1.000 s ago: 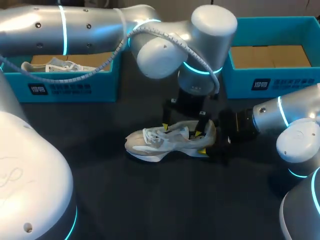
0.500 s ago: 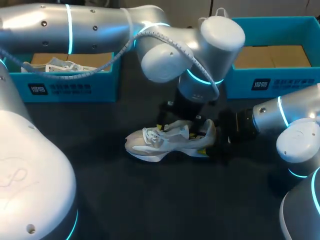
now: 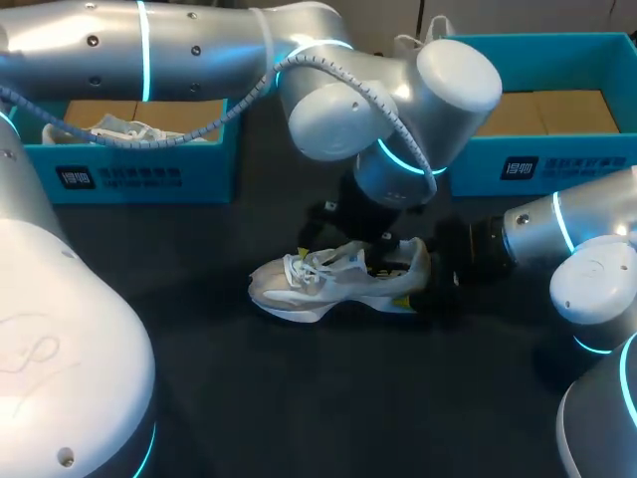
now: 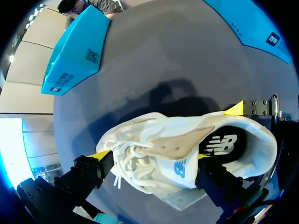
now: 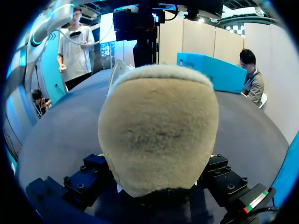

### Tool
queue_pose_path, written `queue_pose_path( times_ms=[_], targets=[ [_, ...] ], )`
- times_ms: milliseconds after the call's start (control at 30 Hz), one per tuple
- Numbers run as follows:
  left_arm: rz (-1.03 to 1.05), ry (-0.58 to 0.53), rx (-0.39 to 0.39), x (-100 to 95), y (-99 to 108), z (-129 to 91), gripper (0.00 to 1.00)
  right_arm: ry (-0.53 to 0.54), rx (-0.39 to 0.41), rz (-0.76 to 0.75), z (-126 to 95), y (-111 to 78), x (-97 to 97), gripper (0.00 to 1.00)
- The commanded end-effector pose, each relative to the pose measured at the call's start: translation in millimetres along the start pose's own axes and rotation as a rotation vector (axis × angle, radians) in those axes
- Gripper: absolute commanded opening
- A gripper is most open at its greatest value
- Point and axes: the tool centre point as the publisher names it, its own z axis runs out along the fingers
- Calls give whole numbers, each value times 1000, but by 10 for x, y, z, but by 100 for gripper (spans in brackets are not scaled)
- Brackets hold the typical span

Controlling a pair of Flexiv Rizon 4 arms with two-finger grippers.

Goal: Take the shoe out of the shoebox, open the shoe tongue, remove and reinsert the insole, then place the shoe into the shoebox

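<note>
In the head view, the shoe (image 3: 318, 284) stands on its sole near the middle of the table (image 3: 299, 408), toe toward the left edge and heel toward the right edge. The left arm comes in from the far left corner and bends down over the shoe. The left gripper (image 3: 346, 257) is just above the laced part, its fingers spread wide to either side. The right arm comes in low from the right edge, and the right gripper (image 3: 416, 281) is at the back of the shoe, pinching it there. Along the far edge sit two blue boxes: the left shoebox (image 3: 129, 177) by the far left corner, with a second shoe (image 3: 119, 131) lying inside, and the right shoebox (image 3: 542, 164) by the far right corner, showing only its brown floor. The left wrist view looks straight down on the shoe. This gripper's two yellow tips stand one by the front of the laces and one at the shoe's opening behind the tongue, wide apart and not clamping it. The white laces (image 4: 128, 161) are loose and bunched, the tan-lined tongue (image 4: 180, 142) lies across the opening, and the dark insole (image 4: 224, 144) sits inside behind it. One yellow tip of the right gripper touches the side of the heel. In the right wrist view, the tan heel (image 5: 159, 135) sits between this gripper's black fingers, which close on it from both sides.
</note>
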Motion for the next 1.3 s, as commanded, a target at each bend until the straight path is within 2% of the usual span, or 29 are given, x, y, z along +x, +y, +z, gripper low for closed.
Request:
queue_pose_path(
  times_ms=[33, 67, 133, 167, 200, 533, 867, 1033, 1300],
  targets=[
    [-2, 30, -32, -135, -31, -68, 52, 0, 5, 0, 39, -24, -4, 0],
    [-1, 34, -39, -149, -33, -79, 42, 0, 5, 0, 39, -24, -4, 0],
    [1, 48, -61, -171, -25, -102, 15, 0, 5, 0, 39, -24, -4, 0],
    [2, 50, -64, -179, -19, -113, 4, 0, 5, 0, 39, -24, -4, 0],
    [3, 53, -64, -185, -12, -121, 0, 0, 5, 0, 39, -24, -4, 0],
    [45, 120, -118, -323, 104, -303, 0, 0, 5, 0, 39, -24, -4, 0],
    [40, 161, -118, -498, 193, -380, 0, 0, 5, 0, 39, -24, -4, 0],
    [13, 171, -117, -654, 238, -321, 0, 0, 5, 0, 39, -24, -4, 0],
    [-35, 170, -134, -794, 281, -116, 0, 0, 5, 0, 39, -24, -4, 0]
  ],
)
